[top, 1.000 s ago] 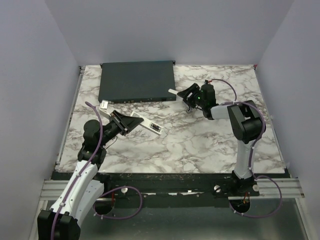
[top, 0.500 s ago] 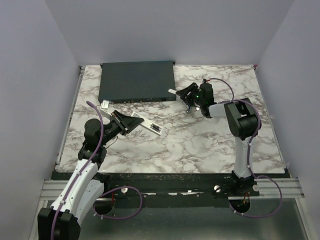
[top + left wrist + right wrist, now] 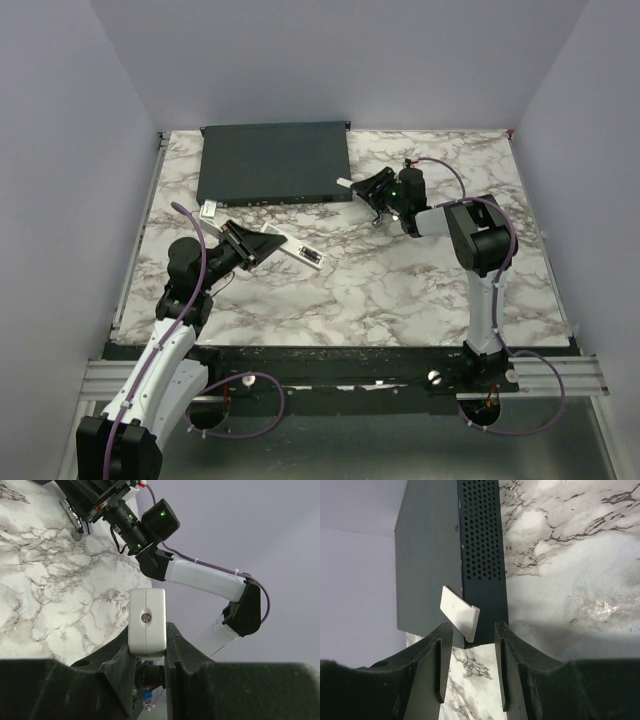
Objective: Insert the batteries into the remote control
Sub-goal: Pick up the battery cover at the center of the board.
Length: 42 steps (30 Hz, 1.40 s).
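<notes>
My left gripper point(image 3: 258, 243) is shut on one end of the white remote control point(image 3: 302, 255), holding it well above the table left of centre. In the left wrist view the remote's end point(image 3: 146, 622) sits clamped between the fingers, a small screw facing the camera. My right gripper point(image 3: 372, 191) is open at the near right corner of the dark grey box point(image 3: 273, 162). A small white cover point(image 3: 459, 612) leans tilted against that corner, lying between the right fingers point(image 3: 441, 655) without touching either. I cannot make out the batteries in any view.
The dark grey box point(image 3: 427, 555) lies flat at the back of the marble table point(image 3: 400, 280). A small white part of the left gripper shows by the box's near left corner. Purple-grey walls close in the table on three sides.
The right gripper's jaws have narrowed around the white cover, and the right arm has shifted slightly toward the box. The left arm and the remote have not moved.
</notes>
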{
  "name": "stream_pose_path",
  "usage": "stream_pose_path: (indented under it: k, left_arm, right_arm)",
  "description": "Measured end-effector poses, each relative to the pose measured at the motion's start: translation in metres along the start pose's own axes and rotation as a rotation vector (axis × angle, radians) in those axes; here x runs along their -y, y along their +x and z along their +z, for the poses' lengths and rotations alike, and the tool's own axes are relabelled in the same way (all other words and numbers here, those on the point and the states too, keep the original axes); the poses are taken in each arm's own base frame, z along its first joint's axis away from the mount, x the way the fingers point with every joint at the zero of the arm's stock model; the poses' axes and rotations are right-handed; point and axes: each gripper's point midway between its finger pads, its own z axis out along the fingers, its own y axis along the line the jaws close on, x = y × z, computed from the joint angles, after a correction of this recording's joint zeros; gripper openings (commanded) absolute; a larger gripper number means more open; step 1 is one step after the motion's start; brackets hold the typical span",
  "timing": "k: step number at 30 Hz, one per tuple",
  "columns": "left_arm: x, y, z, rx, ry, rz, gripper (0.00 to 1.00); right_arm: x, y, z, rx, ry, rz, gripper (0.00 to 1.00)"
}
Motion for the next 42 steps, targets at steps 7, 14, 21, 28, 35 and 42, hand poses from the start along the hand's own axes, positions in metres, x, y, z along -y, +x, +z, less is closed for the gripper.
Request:
stream_pose_path:
  k: [7, 14, 21, 28, 35, 42]
  left_arm:
    - [0.0002, 0.0004, -0.0003, -0.003, 0.001, 0.000, 0.00]
    - [0.0005, 0.0009, -0.0004, -0.006, 0.003, 0.000, 0.00]
    - [0.0009, 0.0009, -0.0005, -0.007, 0.004, 0.000, 0.00]
    - [0.0021, 0.0008, -0.0005, -0.007, 0.010, 0.003, 0.00]
    - [0.0027, 0.0010, -0.0006, -0.008, 0.012, 0.000, 0.00]
    - [0.0028, 0.0011, -0.0006, -0.009, 0.012, -0.003, 0.00]
  right_arm:
    - [-0.0013, -0.0013, 0.0018, 0.010, -0.017, 0.009, 0.46]
    - [0.0000, -0.0053, 0.0045, 0.028, -0.039, 0.037, 0.38]
    - [0.0008, -0.0063, 0.0057, 0.033, -0.053, 0.056, 0.37]
    - [0.0008, -0.0049, 0.0061, 0.026, -0.065, 0.061, 0.32]
    - [-0.0021, -0.0035, 0.0065, 0.020, -0.088, 0.062, 0.28]
    - [-0.0064, -0.0030, 0.0059, 0.013, -0.109, 0.057, 0.21]
